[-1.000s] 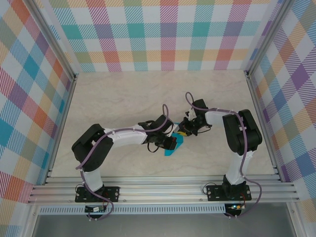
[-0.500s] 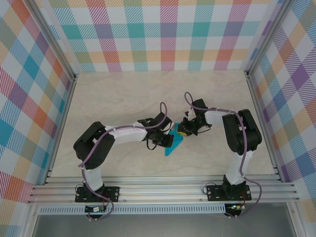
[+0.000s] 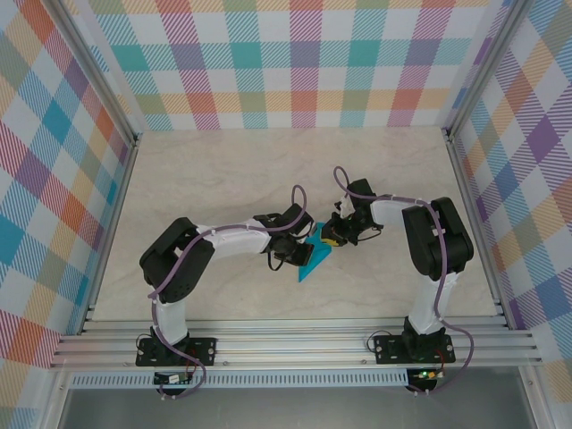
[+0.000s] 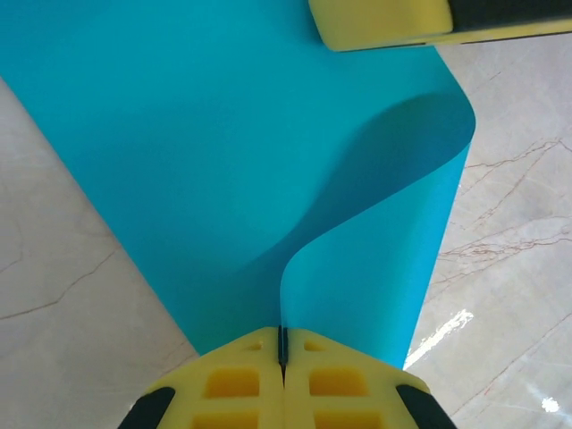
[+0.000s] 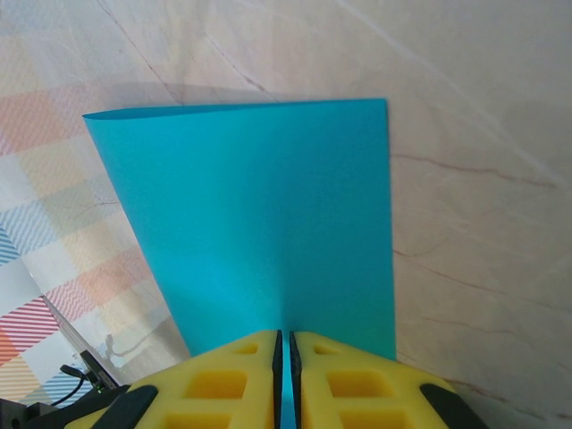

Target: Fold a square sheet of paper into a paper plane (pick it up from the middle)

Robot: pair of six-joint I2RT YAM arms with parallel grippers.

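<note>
1. Left wrist view: pinched shut in left fingers, near edge of thin teal-blue square paper sheet.
2. Resting under slightly parted right fingers.
3. Spanned between both, curled, over middle of pale marble tabletop; equally near either arm.

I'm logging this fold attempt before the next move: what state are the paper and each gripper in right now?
square sheet of paper: pinched by the left gripper only, the right resting on it, bowed in a soft curve, not yet a plane.
left gripper: shut on the square sheet of paper at its edge.
right gripper: slightly open, resting on the square sheet of paper.
</note>
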